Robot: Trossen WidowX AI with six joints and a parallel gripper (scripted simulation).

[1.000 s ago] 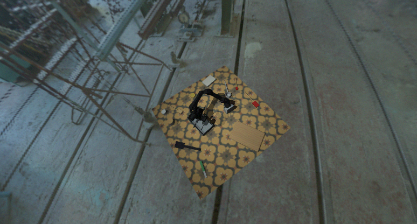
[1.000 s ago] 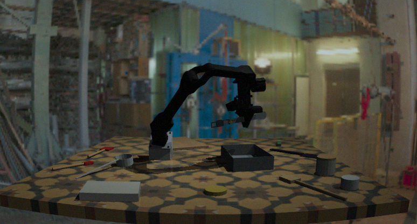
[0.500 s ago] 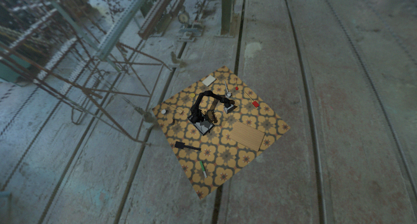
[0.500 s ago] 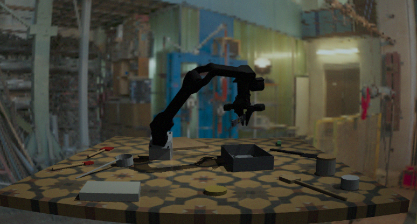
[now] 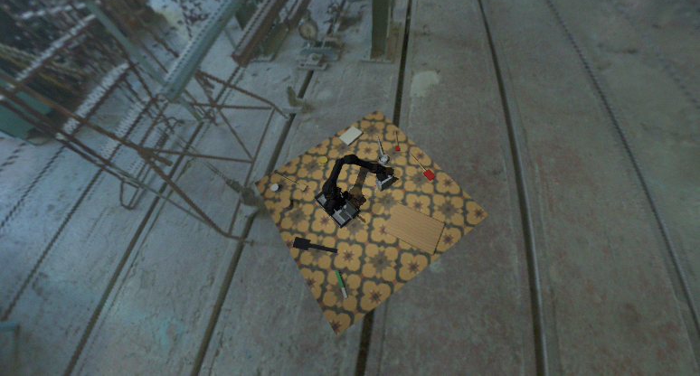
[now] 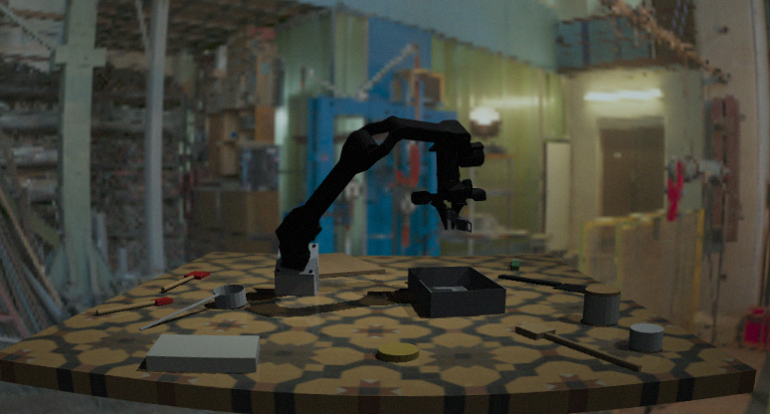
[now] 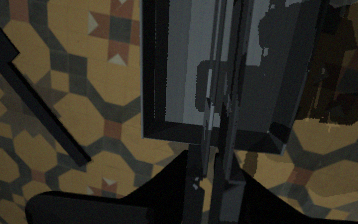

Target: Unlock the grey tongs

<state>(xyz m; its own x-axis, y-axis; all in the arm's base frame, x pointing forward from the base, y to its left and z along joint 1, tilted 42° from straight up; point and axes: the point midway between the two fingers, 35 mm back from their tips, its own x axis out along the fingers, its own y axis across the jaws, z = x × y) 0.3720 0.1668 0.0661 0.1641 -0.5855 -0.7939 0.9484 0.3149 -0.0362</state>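
My gripper [image 6: 454, 225] [image 7: 202, 158] is shut on the grey tongs [image 6: 464, 226] [image 7: 236, 85] and holds them in the air, well above the roasting tin [image 5: 390, 183] [image 6: 458, 305] [image 7: 152, 100]. In the exterior view the tongs are seen nearly end-on, about level, just under the wrist. In the wrist view their long, narrow arms run up from the fingers and lie close together; the far ends are out of frame. Whether the lock is engaged cannot be told. The wooden board [image 5: 415, 229] [image 6: 350, 267] lies flat, away from the tin, partly behind the arm base in the exterior view.
A black spatula [image 5: 316, 247] [image 7: 45, 112] lies beyond the tin. A saucepan [image 5: 383, 159] [image 6: 230, 298], a white block [image 5: 350, 136] [image 6: 202, 353], a yellow disc [image 5: 323, 160] [image 6: 397, 352], a mallet [image 6: 534, 331], grey cylinders [image 6: 601, 308] and red-headed tools [image 5: 428, 174] stand or lie around.
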